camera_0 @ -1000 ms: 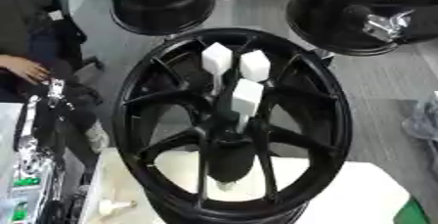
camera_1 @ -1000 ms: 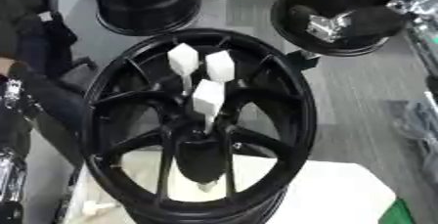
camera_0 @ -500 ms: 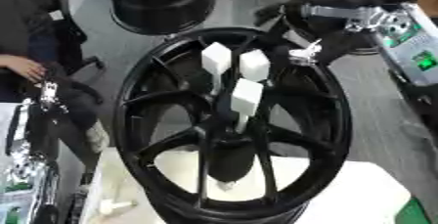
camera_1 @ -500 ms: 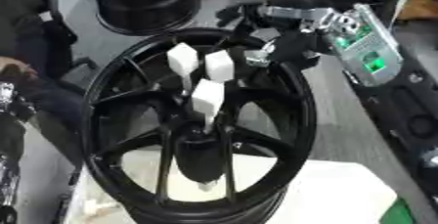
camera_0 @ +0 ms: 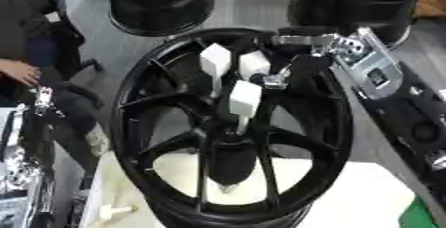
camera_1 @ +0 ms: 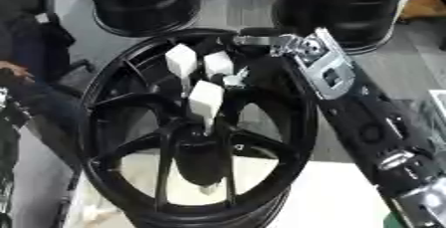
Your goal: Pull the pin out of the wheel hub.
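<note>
Grey floor with spare black rims (camera_0: 161, 0) lies behind our white surface (camera_0: 366, 197), where the black wheel hub (camera_0: 231, 132) stands tilted. Left of our right robot hand (camera_0: 292, 70), three white-headed pins (camera_0: 244, 100) stick up from the hub. We cannot tell whether its fingers hold anything.

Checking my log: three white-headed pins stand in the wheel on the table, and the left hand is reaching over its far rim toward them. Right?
Not quite: it is the right hand, its arm coming in from the right side of the left eye view. The rest holds: three white-headed pins stand in the wheel, and the hand reaches over the far rim toward them.
</note>
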{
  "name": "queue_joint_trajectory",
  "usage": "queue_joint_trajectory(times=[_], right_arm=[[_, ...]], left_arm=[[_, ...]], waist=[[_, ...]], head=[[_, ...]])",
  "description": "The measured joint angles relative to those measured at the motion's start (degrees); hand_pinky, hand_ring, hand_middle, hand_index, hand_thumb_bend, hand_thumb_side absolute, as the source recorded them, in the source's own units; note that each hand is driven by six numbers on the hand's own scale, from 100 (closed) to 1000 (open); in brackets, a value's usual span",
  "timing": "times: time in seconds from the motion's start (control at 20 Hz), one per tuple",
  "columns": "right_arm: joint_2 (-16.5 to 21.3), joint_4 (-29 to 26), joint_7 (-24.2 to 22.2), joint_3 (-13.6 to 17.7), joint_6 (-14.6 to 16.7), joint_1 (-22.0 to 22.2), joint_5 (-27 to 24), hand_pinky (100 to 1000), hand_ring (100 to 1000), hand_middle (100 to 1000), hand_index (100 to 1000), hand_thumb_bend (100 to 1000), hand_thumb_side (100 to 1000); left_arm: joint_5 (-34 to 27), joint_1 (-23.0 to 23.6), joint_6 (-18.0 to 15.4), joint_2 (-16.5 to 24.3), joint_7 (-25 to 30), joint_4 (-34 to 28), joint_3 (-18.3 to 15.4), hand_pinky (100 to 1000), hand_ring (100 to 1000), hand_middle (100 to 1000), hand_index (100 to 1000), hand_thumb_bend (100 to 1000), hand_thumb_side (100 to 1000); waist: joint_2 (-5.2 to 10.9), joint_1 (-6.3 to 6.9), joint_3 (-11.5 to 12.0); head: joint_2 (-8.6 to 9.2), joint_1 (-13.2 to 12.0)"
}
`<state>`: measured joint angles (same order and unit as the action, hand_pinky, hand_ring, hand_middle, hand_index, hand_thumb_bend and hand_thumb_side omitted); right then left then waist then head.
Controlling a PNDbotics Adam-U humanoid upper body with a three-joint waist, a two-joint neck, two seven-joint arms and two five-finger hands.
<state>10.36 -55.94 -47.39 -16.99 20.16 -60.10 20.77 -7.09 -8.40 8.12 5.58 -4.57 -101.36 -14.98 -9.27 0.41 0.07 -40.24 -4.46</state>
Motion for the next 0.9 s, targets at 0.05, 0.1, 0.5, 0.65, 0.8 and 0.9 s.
queue_joint_trajectory(times=[0.05, 0.1, 0.5, 0.65, 0.8, 0.9], right_arm=[[-0.21, 0.28, 0.05, 0.04, 0.05, 0.0, 0.46, 874, 836, 905, 1000, 250, 478], [-0.37, 0.48, 0.11, 0.09, 0.11, -0.01, 0.88, 873, 834, 900, 998, 247, 473], [-0.71, 1.9, 1.19, 1.4, 1.17, -0.47, 2.99, 862, 797, 737, 869, 204, 441], [-0.94, 2.34, 1.76, 1.78, 1.52, -0.62, 3.2, 858, 781, 686, 832, 191, 442], [-1.03, 2.54, 2.19, 1.94, 1.69, -0.65, 3.24, 855, 770, 658, 822, 180, 443], [-1.04, 2.73, 2.37, 2.13, 1.75, -0.66, 3.25, 846, 748, 598, 798, 164, 448]], left_arm=[[0.0, 0.0, 0.0, 0.0, 0.0, 0.0, 0.0, 614, 619, 687, 761, 673, 647], [0.0, 0.0, 0.0, 0.0, 0.0, 0.0, 0.0, 614, 619, 686, 761, 674, 647], [0.0, 0.0, 0.0, 0.0, 0.0, 0.01, 0.0, 614, 618, 685, 761, 677, 645], [0.0, 0.0, 0.0, 0.0, 0.0, 0.01, 0.0, 614, 617, 685, 760, 678, 645], [0.0, 0.0, 0.0, 0.0, 0.0, 0.01, 0.0, 614, 617, 685, 761, 679, 645], [-0.01, 0.0, 0.0, 0.0, -0.01, 0.01, 0.0, 614, 616, 684, 761, 679, 645]], waist=[[0.0, 0.0, 0.02], [0.0, 0.0, 0.03], [0.01, -0.17, 0.27], [0.01, -0.17, 0.27], [0.02, -0.18, 0.27], [0.02, -0.18, 0.21]], head=[[0.0, 0.07], [0.0, 0.1], [0.0, 0.55], [0.0, 0.65], [0.0, 0.85], [0.0, 0.9]])
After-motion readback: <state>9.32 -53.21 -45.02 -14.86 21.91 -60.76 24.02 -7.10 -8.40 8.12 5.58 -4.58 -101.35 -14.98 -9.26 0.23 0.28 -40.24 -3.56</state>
